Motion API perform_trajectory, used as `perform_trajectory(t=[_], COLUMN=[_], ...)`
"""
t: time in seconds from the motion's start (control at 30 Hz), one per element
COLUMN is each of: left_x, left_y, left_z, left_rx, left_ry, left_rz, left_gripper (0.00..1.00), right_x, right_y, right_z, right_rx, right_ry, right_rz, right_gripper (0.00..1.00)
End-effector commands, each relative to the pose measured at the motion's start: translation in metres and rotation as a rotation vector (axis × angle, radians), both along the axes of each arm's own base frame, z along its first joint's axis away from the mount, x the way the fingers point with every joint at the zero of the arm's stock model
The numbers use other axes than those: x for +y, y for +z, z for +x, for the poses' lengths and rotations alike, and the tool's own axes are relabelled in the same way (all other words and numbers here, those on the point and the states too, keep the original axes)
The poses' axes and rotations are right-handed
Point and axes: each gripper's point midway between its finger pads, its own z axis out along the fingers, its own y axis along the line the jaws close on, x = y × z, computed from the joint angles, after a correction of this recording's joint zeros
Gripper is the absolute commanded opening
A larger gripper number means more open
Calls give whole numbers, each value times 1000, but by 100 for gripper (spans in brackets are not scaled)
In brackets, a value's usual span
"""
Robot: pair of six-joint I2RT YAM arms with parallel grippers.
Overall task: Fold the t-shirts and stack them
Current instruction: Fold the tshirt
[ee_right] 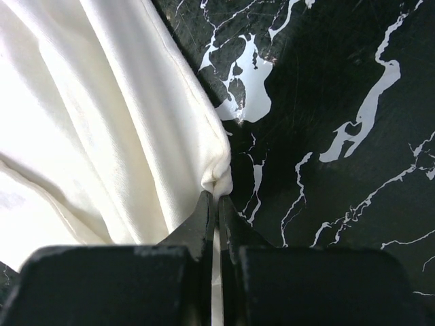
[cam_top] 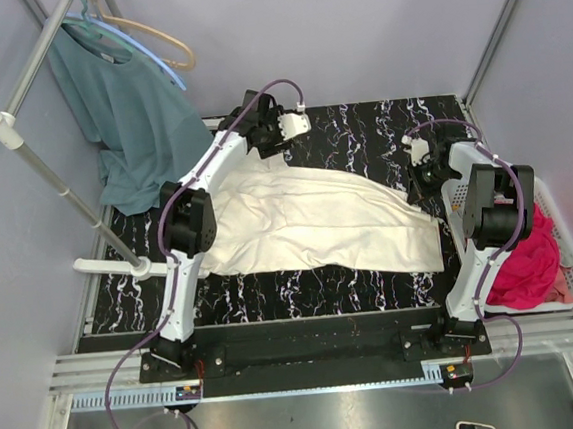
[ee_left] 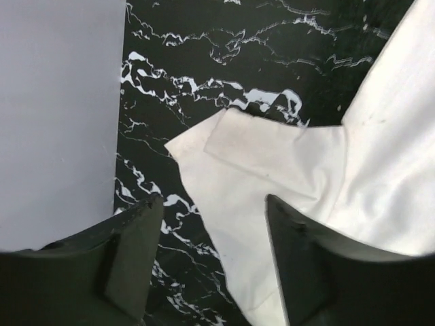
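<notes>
The cream t-shirt lies spread and wrinkled across the black marbled table. My left gripper hovers at its far left corner. In the left wrist view it is open and empty, with the shirt's sleeve flat on the table just ahead of the fingers. My right gripper is at the shirt's right edge. In the right wrist view it is shut on a pinched fold of the cream cloth. The magenta-pink t-shirt lies bunched in a basket on the right.
A white basket stands off the table's right edge. A teal shirt hangs on a hanger from a rack at the back left. Grey walls close in the back and the sides.
</notes>
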Motion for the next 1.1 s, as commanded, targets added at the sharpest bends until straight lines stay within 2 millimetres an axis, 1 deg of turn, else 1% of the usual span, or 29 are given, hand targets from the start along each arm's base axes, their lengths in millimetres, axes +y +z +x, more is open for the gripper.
perform_trajectory(t=[0.0,0.03,0.07,0.1,0.13,0.2,0.23,0.27,0.53,0.67,0.8,0.83,0.9,0.93,1.07], left_x=[9,9,8,10,8,8,6,7,4,-2,-5,-4,-4,-5,-6], left_y=[-8,-6,-14,-16,-12,-20,-17,-22,-42,-45,-51,-54,-58,-61,-70], left_z=[21,25,26,28,31,34,37,37,35,32,31,31,29,29,24], left_rx=[-6,-11,3,9,11,28,29,40,92,113,130,134,141,147,175], left_ry=[67,81,84,98,110,124,132,137,137,120,108,108,101,98,85], left_rz=[-40,-52,-56,-70,-100,-119,-145,-149,-178,-202,-212,-208,-200,-200,-194], left_gripper=[81,88,96,98,99,99,99,99,98,94,84,79,74,69,61], right_x=[1,1,2,2,2,3,3,3,3,2,1,1,0,0,0], right_y=[20,19,19,17,16,14,16,14,13,12,11,11,10,11,11], right_z=[5,5,4,3,3,1,2,1,-1,-2,-4,-4,-6,-5,-7], right_rx=[-49,-46,-47,-39,-38,-34,-39,-34,-28,-27,-23,-23,-21,-25,-24], right_ry=[15,16,18,18,18,19,19,19,21,21,24,24,27,25,26], right_rz=[-20,-20,-16,-15,-13,-8,-9,-9,-12,-16,-23,-25,-27,-28,-29], right_gripper=[0,0,0,0,0,0,0,0,0,0,0,0,0,0,0])
